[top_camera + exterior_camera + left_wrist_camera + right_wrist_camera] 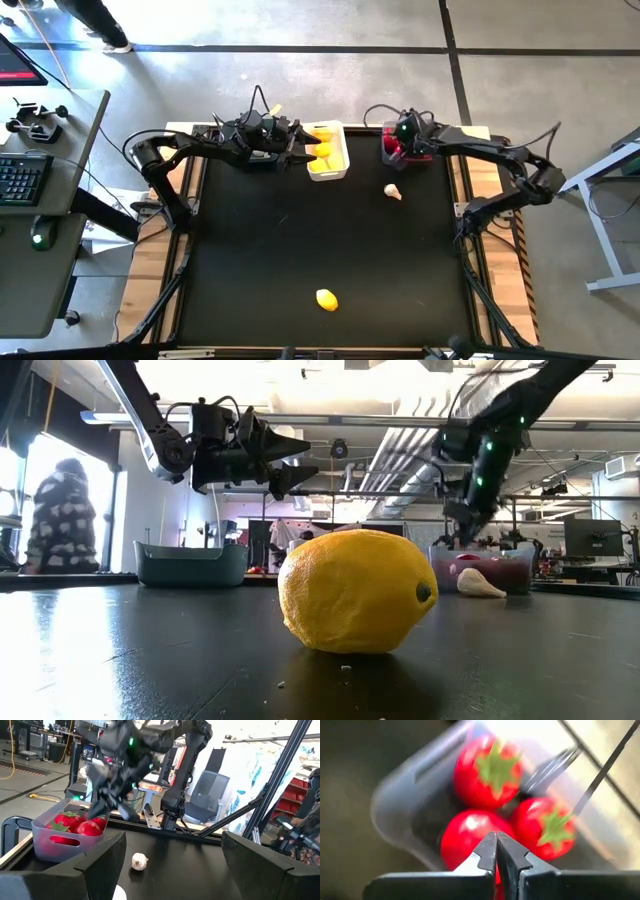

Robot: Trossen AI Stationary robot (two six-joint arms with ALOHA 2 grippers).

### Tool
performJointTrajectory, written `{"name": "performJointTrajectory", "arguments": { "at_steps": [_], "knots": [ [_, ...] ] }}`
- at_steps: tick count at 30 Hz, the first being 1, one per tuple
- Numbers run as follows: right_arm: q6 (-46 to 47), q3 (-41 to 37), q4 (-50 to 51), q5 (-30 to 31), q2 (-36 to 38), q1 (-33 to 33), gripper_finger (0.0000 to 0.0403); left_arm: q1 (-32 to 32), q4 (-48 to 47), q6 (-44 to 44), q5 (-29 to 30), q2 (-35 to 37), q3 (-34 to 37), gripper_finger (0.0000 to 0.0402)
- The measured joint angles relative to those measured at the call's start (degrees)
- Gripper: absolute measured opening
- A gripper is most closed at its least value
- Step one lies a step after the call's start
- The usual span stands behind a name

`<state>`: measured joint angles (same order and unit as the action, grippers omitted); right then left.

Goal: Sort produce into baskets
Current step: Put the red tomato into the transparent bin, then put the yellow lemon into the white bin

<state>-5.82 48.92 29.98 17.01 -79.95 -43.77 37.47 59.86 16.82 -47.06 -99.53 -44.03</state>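
Three red tomatoes (487, 770) lie in a see-through basket (50, 845) at the table's far right. My right gripper (496, 840) hangs shut just above them, slanting down, with nothing between its fingers. A white basket (330, 172) at the far middle holds yellow lemons (322, 151). My left gripper (182, 870) stands open and level at that basket's left side, pointing toward the table's right. A garlic bulb (393, 192) lies on the mat in front of the tomato basket. One lemon (326, 299) lies near the front edge. A grey basket (190, 563) stands at the far left, below my left arm.
The black mat (300, 250) between the baskets and the front lemon is bare. A desk with a keyboard (22, 180) stands left of the table. A person (62, 515) shows in the room beyond, and a metal frame (610, 220) stands to the right.
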Motion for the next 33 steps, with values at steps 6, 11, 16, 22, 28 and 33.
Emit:
{"name": "performJointTrajectory", "arguments": {
  "at_steps": [6, 11, 16, 22, 28, 33],
  "knots": [
    [-0.6, 4.3, 0.9, 0.4, 4.6, 2.9, 0.0000, -0.7, -0.7, 0.8, 0.0, 0.0, 0.0, 0.0312],
    [2.1, 0.3, -5.7, 0.5, 8.5, 8.1, 0.0000, -3.0, -0.6, 0.0, -3.3, 0.0, 0.0, 0.0293],
    [4.8, -6.4, -19.2, 0.3, 10.2, 15.2, 0.0000, -7.5, -0.4, -3.5, -4.9, 0.1, 0.0, 0.0219],
    [6.4, -15.1, -38.8, 1.9, 10.3, 22.8, 0.0000, -12.3, -0.5, -5.5, -4.8, 0.1, -0.9, 0.0085],
    [7.1, -22.5, -54.5, 2.0, 10.3, 27.2, 0.0000, -15.1, -3.2, -6.0, -4.8, 0.1, -1.6, 0.0011],
    [10.3, -25.4, -56.1, 2.1, 10.3, 28.8, 0.0000, -18.7, -9.5, -10.9, -0.3, 0.3, -1.6, 0.0003]
  ]
}}
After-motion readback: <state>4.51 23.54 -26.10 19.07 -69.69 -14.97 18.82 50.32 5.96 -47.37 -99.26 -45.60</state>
